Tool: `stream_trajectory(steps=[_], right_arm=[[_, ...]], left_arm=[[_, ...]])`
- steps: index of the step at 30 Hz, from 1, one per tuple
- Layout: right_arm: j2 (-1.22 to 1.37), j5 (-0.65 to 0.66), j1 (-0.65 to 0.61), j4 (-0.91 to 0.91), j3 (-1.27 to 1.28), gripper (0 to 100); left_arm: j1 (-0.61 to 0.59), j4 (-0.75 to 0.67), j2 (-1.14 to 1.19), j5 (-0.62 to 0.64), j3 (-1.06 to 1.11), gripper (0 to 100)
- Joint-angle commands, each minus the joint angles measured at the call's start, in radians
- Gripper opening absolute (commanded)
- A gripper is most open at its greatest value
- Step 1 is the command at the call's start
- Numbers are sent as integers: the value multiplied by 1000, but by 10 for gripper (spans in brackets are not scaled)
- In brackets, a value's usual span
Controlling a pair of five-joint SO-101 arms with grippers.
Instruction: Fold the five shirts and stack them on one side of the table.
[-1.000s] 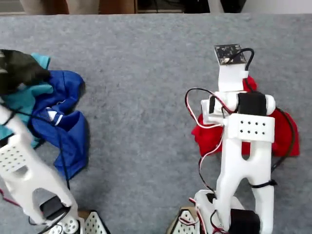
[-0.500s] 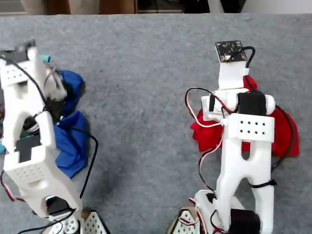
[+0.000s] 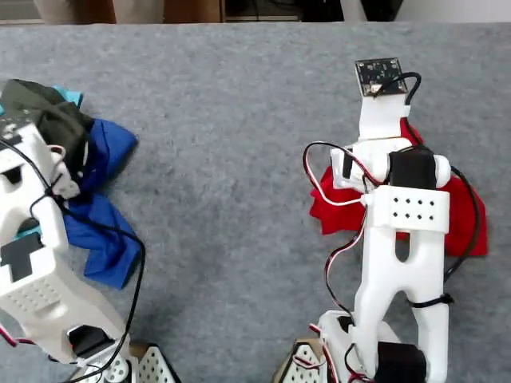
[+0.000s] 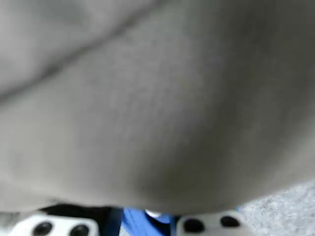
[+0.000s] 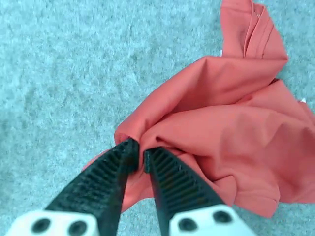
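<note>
A crumpled red shirt lies on the grey table at the right. My right gripper is shut on a raised fold at its edge. From above, the red shirt lies mostly under the right arm. At the far left is a pile of shirts: a blue one, a teal one peeking out behind, and a dark grey one on top. My left gripper sits in this pile. Dark grey cloth hangs right before the left wrist camera, with a strip of blue shirt below.
The grey felt table is bare between the two arms. Its far edge runs along the back. Cables hang beside both arms.
The left arm came down into the pile at the far left. The dark shirt and the blue shirt were dragged about. The right arm barely moved; the red shirt's edge shifted slightly.
</note>
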Motion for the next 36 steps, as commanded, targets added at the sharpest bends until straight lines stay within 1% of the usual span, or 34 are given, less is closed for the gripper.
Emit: stream_trajectory(steps=[1, 3, 5, 8, 10, 12, 14, 20, 22, 23, 25, 27, 28, 30, 33, 36], right_arm=[[-24, 6, -18, -37, 19, 2], [-24, 6, -18, -57, 45, 2], [-24, 6, -18, -66, 70, 2], [-24, 6, -18, -72, 97, 2], [-24, 6, -18, -72, 102, 2], [-25, 6, -18, -72, 102, 2], [-25, 6, -18, -72, 102, 2], [-25, 9, -18, -71, 104, 2], [-25, 11, -18, -72, 104, 2], [-25, 12, -18, -72, 102, 2], [-25, 12, -30, -84, 99, 2], [-25, 9, -51, -101, 99, 2], [-25, 8, -71, -107, 97, 2], [-28, 8, -134, -100, 82, 2], [-25, 8, -277, -66, 12, 2], [-24, 8, -453, -25, -108, 2]], left_arm=[[-66, 160, -85, 78, -384, 18], [-75, 227, -107, 121, -609, 18], [-80, 258, -117, 144, -819, 18], [-81, 250, -117, 176, -1071, 18], [-84, 198, -108, 186, -1149, 18], [-104, 115, -77, 190, -1151, 18], [-124, 66, -22, 190, -1151, 18], [-238, 58, 199, 190, -1125, 18], [-258, 107, 269, 181, -1128, 20], [-256, 152, 295, 161, -1134, 38], [-222, 261, 340, 89, -1137, 131], [-181, 404, 351, 52, -1137, 247], [-164, 471, 351, 52, -1137, 286], [-132, 549, 349, 41, -1155, 304], [-117, 549, 323, 31, -1188, 291], [-117, 549, 222, 34, -1172, 292]])
